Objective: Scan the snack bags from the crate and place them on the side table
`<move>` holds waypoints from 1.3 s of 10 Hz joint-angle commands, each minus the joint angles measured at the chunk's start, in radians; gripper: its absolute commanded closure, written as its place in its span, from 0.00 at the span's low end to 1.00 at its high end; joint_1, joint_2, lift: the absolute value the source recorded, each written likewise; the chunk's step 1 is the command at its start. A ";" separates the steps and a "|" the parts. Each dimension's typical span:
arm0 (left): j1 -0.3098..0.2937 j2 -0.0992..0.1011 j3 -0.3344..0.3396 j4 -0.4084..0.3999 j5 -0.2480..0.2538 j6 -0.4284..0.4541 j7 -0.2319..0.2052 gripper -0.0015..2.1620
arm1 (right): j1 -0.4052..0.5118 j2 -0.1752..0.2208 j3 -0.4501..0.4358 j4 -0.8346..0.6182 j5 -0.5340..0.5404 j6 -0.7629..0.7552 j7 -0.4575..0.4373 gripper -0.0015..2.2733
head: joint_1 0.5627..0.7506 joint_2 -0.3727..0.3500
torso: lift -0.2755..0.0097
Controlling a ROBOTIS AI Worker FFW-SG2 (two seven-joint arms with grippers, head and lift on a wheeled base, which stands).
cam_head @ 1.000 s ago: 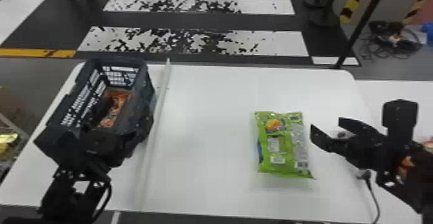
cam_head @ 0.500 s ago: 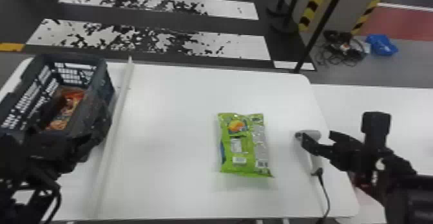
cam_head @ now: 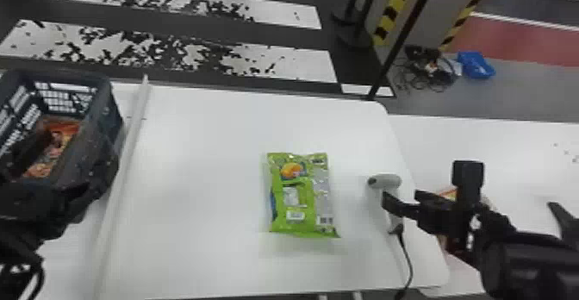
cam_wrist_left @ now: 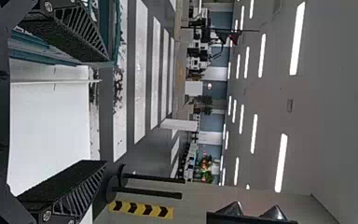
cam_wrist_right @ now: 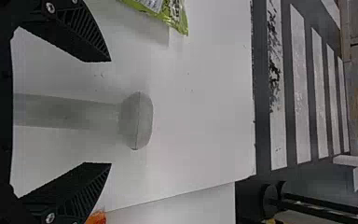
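From my station I see a white bench [cam_head: 198, 157] bearing the crate [cam_head: 105, 114] at frame left, a pale strip [cam_head: 129, 148] beside it, a green snack bag [cam_head: 303, 195] near centre, a scanner [cam_head: 390, 180] farther right.

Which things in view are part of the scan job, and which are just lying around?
Job:
- crate, bag inside
- green bag on table
- scanner, right of green bag
- side table

Probably not job:
- cable heap on floor
- blue item beside it
- black posts beyond table
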State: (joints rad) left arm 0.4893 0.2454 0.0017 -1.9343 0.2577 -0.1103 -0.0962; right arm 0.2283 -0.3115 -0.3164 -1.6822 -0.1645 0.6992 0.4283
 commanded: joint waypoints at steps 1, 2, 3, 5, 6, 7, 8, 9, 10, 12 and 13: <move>0.000 0.000 0.000 0.000 0.000 -0.001 0.000 0.05 | -0.026 -0.005 0.011 0.049 0.000 0.006 0.003 0.04 | 0.70 0.21 | 0.79; 0.000 0.000 0.000 0.002 0.000 -0.001 0.000 0.05 | -0.044 -0.011 0.023 0.082 0.003 0.009 0.004 0.04 | 0.70 0.21 | 0.79; 0.000 0.002 0.000 0.000 0.000 -0.001 0.000 0.05 | -0.067 -0.015 0.033 0.121 0.010 0.009 0.012 0.06 | 0.70 0.21 | 0.79; 0.000 0.003 0.001 0.003 0.000 -0.001 0.000 0.05 | -0.096 -0.023 0.046 0.159 0.029 0.027 0.037 0.35 | 0.70 0.21 | 0.79; 0.000 0.005 0.001 0.005 0.002 -0.001 0.000 0.05 | -0.106 -0.023 0.051 0.171 0.037 0.046 0.044 0.72 | 0.70 0.22 | 0.79; 0.000 0.003 0.001 0.005 0.002 -0.001 0.000 0.05 | -0.107 -0.023 0.057 0.173 0.034 0.058 0.038 0.98 | 0.70 0.22 | 0.79; 0.000 0.003 0.001 0.006 0.002 -0.001 0.000 0.05 | -0.107 -0.023 0.057 0.171 0.034 0.055 0.038 0.99 | 0.70 0.22 | 0.79; 0.000 0.003 0.001 0.006 0.002 -0.001 0.000 0.05 | -0.109 -0.023 0.056 0.170 0.034 0.055 0.037 0.99 | 0.70 0.22 | 0.79; 0.000 0.003 0.001 0.006 0.002 -0.001 0.001 0.05 | -0.107 -0.021 0.051 0.164 0.031 0.055 0.037 0.99 | 0.70 0.22 | 0.79; 0.000 0.000 0.001 0.006 0.002 -0.001 0.001 0.05 | -0.066 -0.015 0.022 0.075 0.008 0.079 0.029 0.99 | 0.70 0.22 | 0.79; 0.000 0.000 0.001 0.006 0.002 0.002 0.001 0.05 | -0.024 -0.008 0.003 -0.010 -0.003 0.125 0.026 0.99 | 0.70 0.22 | 0.79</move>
State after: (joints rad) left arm 0.4893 0.2456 0.0031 -1.9282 0.2592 -0.1110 -0.0957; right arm 0.1819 -0.3230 -0.3030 -1.6477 -0.1611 0.8034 0.4541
